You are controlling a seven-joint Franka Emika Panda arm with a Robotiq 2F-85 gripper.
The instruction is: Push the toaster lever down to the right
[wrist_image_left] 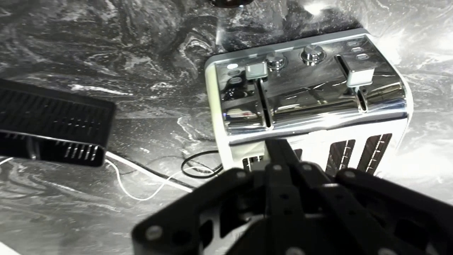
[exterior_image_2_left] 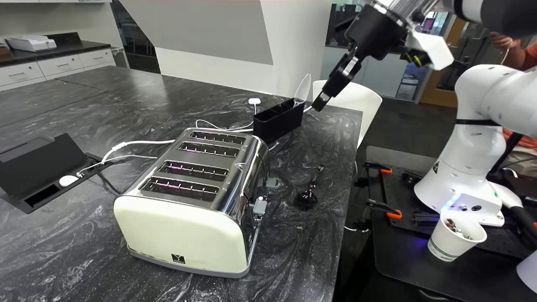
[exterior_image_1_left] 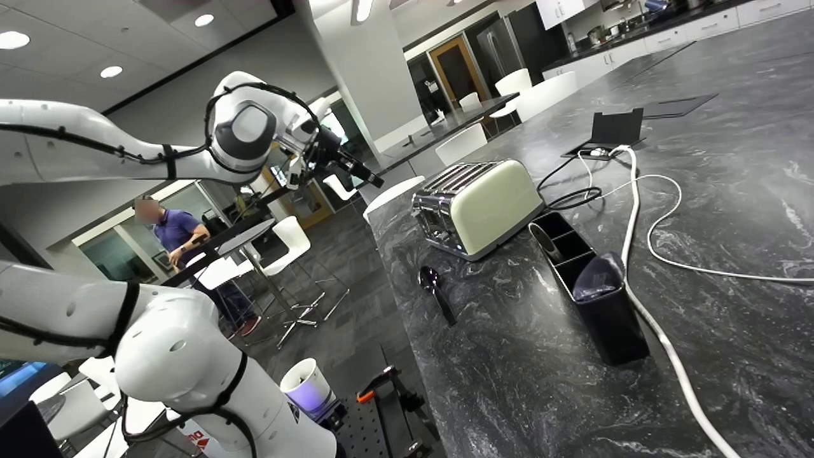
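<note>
The toaster [exterior_image_2_left: 191, 207] stands upright on the worktop [exterior_image_2_left: 306, 251], its chrome lever face turned toward the edge on the robot's side. Between that face and the edge runs a strip of room where a dark spoon [exterior_image_2_left: 308, 195] lies. A black divided box [exterior_image_2_left: 279, 126] stands near the toaster, apart from it. In both exterior views the gripper [exterior_image_2_left: 321, 101] hangs in the air, higher than the toaster and well apart from it, its jaws drawn together. In the wrist view the right-hand lever [wrist_image_left: 360, 77] sits partway along its slot, ahead and to the right of the fingertips [wrist_image_left: 277, 147]; the left-hand lever [wrist_image_left: 256, 71] sits at the base end of its slot.
</note>
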